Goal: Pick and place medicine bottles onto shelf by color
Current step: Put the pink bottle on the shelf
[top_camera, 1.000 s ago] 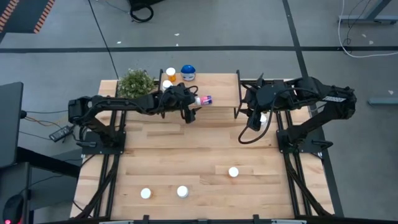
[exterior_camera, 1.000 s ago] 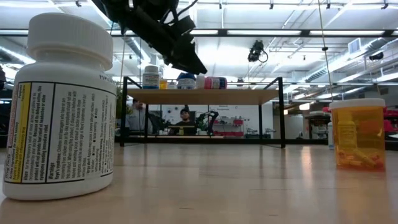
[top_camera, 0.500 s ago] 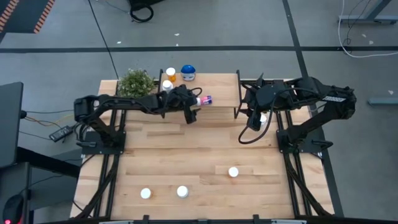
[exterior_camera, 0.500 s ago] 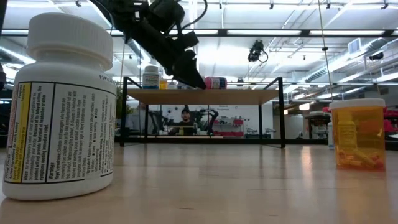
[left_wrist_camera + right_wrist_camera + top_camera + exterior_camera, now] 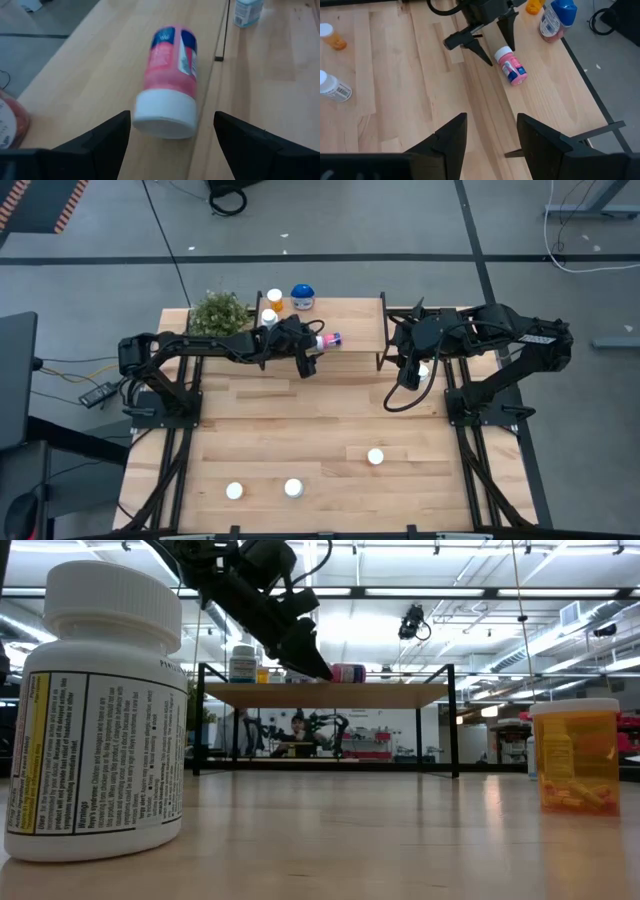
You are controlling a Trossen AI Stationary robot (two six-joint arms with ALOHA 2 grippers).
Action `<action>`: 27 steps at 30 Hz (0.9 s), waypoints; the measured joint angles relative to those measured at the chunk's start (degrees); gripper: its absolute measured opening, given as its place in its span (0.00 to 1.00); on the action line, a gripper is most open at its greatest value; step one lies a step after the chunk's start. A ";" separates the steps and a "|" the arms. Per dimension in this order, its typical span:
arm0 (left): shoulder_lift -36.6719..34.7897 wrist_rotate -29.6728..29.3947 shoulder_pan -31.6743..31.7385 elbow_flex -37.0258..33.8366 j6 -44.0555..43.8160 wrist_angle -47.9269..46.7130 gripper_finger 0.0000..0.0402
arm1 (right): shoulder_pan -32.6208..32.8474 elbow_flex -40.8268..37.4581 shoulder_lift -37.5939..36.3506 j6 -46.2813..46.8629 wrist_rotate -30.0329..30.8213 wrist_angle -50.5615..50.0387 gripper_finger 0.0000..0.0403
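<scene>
Pink white-capped medicine bottle [image 5: 170, 82] lies toppled near the light-wood shelf's [image 5: 105, 65] front edge. Left gripper [image 5: 172, 137] straddles its cap, fingers spread, not touching. Right gripper [image 5: 490, 132] hovers apart, fingers released.

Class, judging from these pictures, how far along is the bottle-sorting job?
Done: the shelf carries the blue-lidded bottle, an orange one, a white one and the pink bottle, which lies on its side. In hand: nothing; the left end effector stands open by the pink bottle. Left: four white-capped bottles on the table.
</scene>
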 joint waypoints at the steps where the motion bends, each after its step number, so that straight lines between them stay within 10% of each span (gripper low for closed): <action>1: -0.01 0.00 0.02 0.00 -0.01 0.08 0.72 | 0.00 0.00 0.00 0.00 0.00 0.00 0.45; 27: -5.70 -0.20 0.02 0.00 -2.09 -0.89 0.45 | 0.00 0.00 0.00 0.00 0.00 0.00 0.45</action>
